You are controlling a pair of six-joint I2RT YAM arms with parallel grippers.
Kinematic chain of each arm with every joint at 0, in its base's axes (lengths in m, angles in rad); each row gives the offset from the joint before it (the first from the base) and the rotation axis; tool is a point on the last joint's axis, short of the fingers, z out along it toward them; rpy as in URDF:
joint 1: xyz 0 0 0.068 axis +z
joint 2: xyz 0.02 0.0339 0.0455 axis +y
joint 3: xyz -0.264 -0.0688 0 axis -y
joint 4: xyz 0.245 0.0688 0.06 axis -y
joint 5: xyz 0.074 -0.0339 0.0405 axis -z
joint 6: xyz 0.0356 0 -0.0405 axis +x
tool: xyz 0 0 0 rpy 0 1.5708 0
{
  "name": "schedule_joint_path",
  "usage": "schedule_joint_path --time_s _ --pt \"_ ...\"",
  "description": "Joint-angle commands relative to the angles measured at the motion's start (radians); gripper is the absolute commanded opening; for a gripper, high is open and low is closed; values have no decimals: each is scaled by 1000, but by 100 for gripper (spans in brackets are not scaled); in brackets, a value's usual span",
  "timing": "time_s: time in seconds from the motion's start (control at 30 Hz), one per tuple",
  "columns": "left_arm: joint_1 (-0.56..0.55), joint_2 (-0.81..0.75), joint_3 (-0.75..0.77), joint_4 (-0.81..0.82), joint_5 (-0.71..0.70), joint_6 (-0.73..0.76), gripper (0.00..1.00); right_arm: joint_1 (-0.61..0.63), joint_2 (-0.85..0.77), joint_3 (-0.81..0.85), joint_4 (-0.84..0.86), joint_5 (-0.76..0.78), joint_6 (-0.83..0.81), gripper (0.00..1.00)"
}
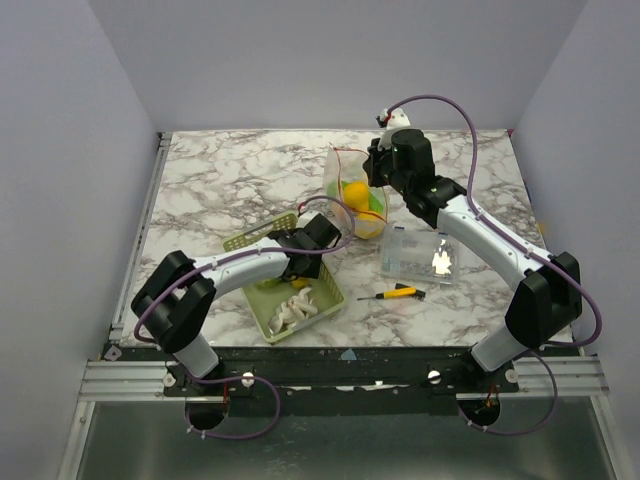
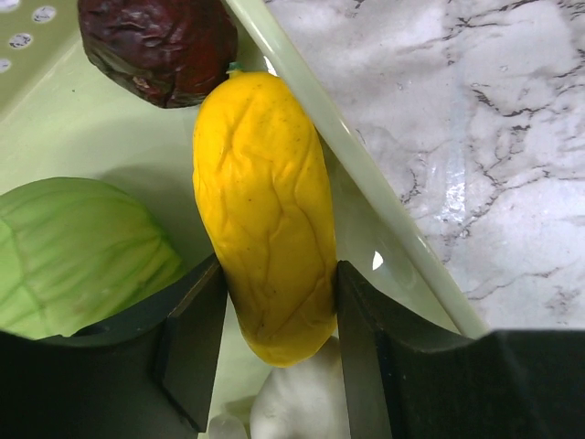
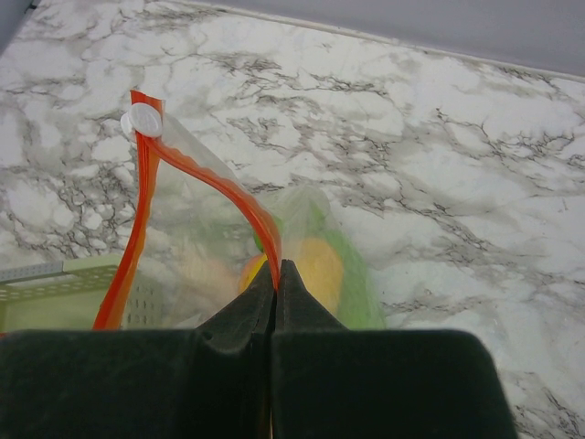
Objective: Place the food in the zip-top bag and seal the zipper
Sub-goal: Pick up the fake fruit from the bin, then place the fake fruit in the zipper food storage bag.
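Note:
The zip-top bag point(image 1: 352, 200) stands at mid-table with yellow, orange and green food inside. My right gripper point(image 1: 373, 180) is shut on its red-orange zipper point(image 3: 210, 178) and holds the mouth up and open; in the right wrist view its jaws point(image 3: 276, 267) pinch the strip. My left gripper point(image 1: 297, 270) is down in the pale green basket point(image 1: 328, 300). In the left wrist view its fingers point(image 2: 279, 274) press both sides of a wrinkled yellow fruit point(image 2: 260, 174). A dark purple fruit point(image 2: 160, 46), a green cabbage point(image 2: 73, 251) and a white piece point(image 2: 302, 402) lie beside it.
A rigid clear box point(image 1: 418, 255) lies right of the bag, and a yellow-and-black screwdriver point(image 1: 398, 292) lies in front of it. A perforated green wall forms the far end of the basket. White food point(image 1: 293, 310) fills the basket's near end.

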Motion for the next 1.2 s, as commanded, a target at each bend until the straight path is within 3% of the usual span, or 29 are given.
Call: schedule_joint_path --time_s 0.0,0.17,0.3,0.6,0.93,1.17 --pt "-2 -110 10 -10 39 -14 22 3 -14 -10 12 -14 -5 1" --pt "-1 -254 0 13 76 -46 15 4 -20 -5 15 -31 8 1" --pt "0 -406 -41 76 111 -75 1 4 -28 -8 27 -49 47 1" --pt "48 -645 -47 276 319 -114 0 4 -54 -22 68 -121 149 1" --pt "139 -512 58 479 598 -272 0 4 -80 -38 108 -162 250 1" --pt "137 -377 160 528 635 -336 0 3 -97 -49 121 -145 274 1"
